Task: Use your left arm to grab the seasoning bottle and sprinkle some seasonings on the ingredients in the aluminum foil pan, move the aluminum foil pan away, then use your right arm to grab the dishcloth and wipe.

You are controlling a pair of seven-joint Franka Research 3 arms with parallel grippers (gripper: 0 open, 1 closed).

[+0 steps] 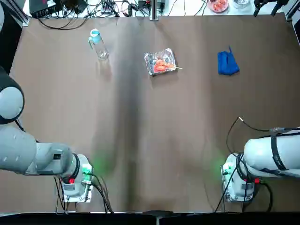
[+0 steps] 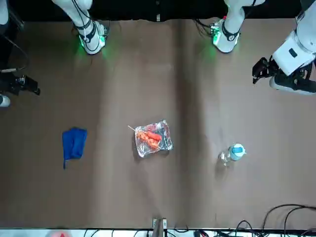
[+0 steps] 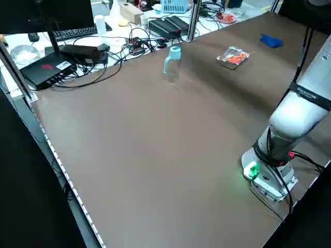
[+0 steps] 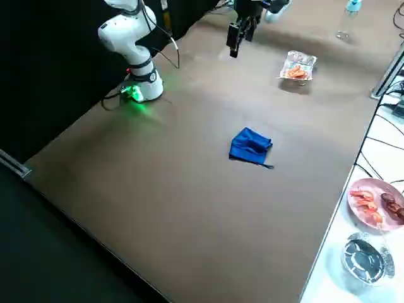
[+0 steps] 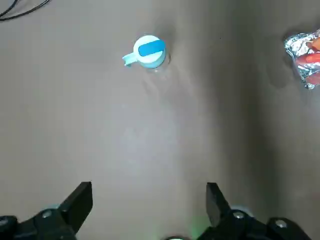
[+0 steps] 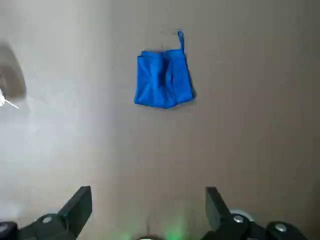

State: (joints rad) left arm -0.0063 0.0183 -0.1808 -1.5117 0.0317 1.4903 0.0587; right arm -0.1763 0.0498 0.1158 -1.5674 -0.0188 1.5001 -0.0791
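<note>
Top view: the seasoning bottle (image 1: 98,44) stands upright well left of the aluminum foil pan (image 1: 160,62); the dishcloth (image 1: 227,63) lies well right of the pan.

Left wrist view: the left gripper (image 5: 149,205) hangs spread wide and empty above the table, the bottle ahead. Best approach: descend squarely, clasp the clear body below the cap.

Right wrist view: the right gripper (image 6: 148,209) is likewise spread, holding nothing.

No legible writing anywhere.

Bright blue dishcloth (image 1: 228,63), light-blue-capped seasoning bottle (image 1: 98,44), brown table (image 1: 140,140)
</note>
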